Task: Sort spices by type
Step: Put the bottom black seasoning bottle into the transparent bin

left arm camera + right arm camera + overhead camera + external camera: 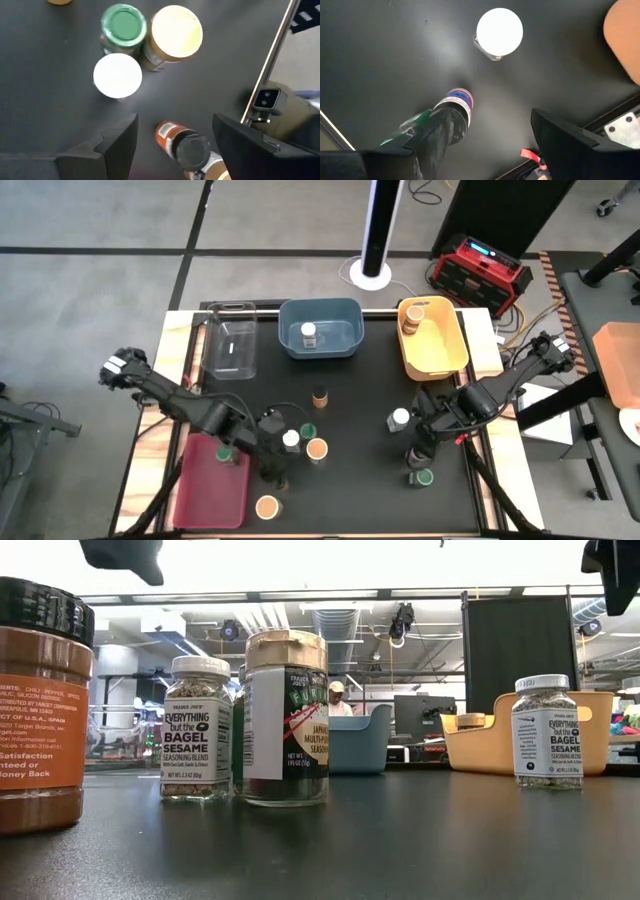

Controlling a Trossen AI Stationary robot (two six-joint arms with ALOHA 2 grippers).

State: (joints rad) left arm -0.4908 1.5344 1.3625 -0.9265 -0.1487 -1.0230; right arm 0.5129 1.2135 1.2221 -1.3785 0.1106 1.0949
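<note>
The left wrist view alone shows the left gripper [172,145] spread wide over a dark-lidded, orange-labelled jar [187,149]. The right wrist view shows the right gripper [490,137] open beside a dark jar with a purple-banded label [456,104], not clamping it. From above, the blue plastic bin [320,328] holds one white-lidded jar [309,333], the yellow bin [433,337] a tan-lidded jar [413,315]; the clear bin [231,340] and red tray [211,480] flank the loose jars on the black tabletop [360,420].

arms: two, dark, jointed, glossy black links | left gripper [172,145]: two broad matte-black fingers with stepped inner edges | right gripper [490,140]: same dark angular fingers | wrists: black blocky housings | elbows: white patches
</note>
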